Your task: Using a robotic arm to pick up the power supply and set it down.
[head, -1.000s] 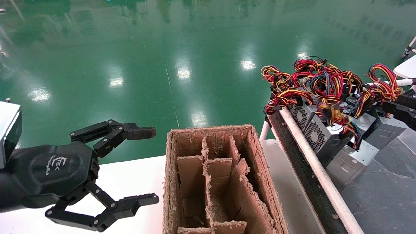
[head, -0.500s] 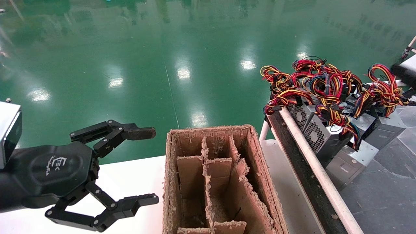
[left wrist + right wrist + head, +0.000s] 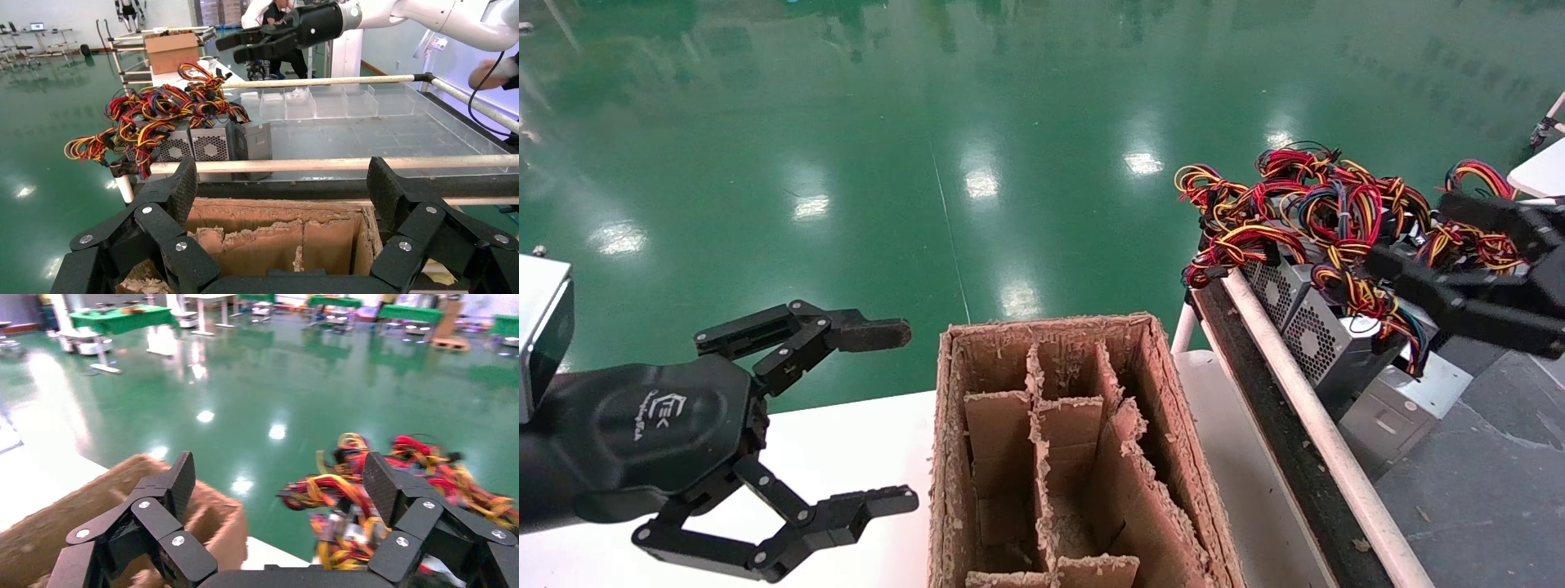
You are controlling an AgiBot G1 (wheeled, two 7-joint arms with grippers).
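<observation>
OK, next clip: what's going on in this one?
A two-armed robot is going after grey metal power supplies with tied red, yellow and black wire bundles, lined up on a tray at its right. The right gripper, open, hovers above their wires and holds nothing. The left gripper, also open and empty, is parked over the white table beside a worn brown cardboard divider box, whose visible compartments look empty. A unit has already been set down.

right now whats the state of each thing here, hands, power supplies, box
left hand: open, holding nothing, beside the cardboard box
right hand: open, holding nothing, over the power supplies
power supplies: on end in a row, none gripped
cardboard box: open-topped, frayed, visible compartments show no power supply
</observation>
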